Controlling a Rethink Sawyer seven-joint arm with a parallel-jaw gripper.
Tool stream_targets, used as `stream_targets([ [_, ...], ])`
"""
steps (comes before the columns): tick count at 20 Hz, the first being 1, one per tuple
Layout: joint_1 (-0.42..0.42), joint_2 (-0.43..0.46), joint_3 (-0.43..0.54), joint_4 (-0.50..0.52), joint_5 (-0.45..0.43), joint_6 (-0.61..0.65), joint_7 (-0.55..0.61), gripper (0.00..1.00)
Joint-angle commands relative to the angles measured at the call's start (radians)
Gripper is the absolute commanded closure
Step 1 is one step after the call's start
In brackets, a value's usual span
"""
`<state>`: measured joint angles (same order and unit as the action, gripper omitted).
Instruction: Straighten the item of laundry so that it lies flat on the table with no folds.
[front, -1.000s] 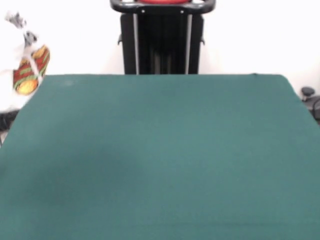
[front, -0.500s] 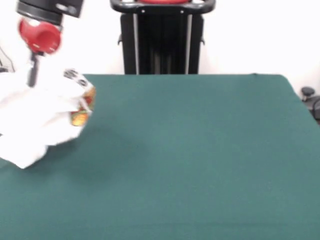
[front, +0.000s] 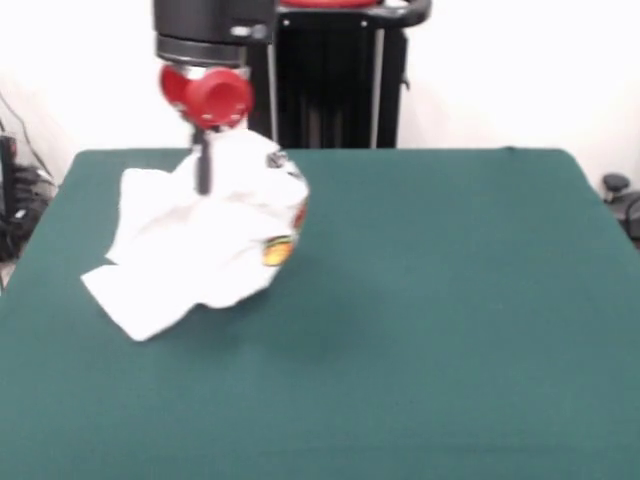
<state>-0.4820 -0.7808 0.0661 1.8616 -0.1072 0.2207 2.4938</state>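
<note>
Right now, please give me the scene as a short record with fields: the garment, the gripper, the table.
garment: item of laundry, white with a coloured print, bunched up with many folds, not flat
garment position: picture's left part of the table, lower corner resting on the felt
gripper: gripper at the garment's top, seemingly holding it up; one dark finger visible
task status: not yet straightened
</note>
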Motion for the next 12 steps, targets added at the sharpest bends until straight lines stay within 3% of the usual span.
stream_targets([
  [1,0.105,-0.010,0.138,0.099,0.155,0.148,0.164,1.00],
  [9,0.213,0.179,-0.013,-0.021,0.149,-0.032,0.168,1.00],
  [12,0.248,0.285,-0.076,-0.055,0.169,-0.197,0.215,1.00],
])
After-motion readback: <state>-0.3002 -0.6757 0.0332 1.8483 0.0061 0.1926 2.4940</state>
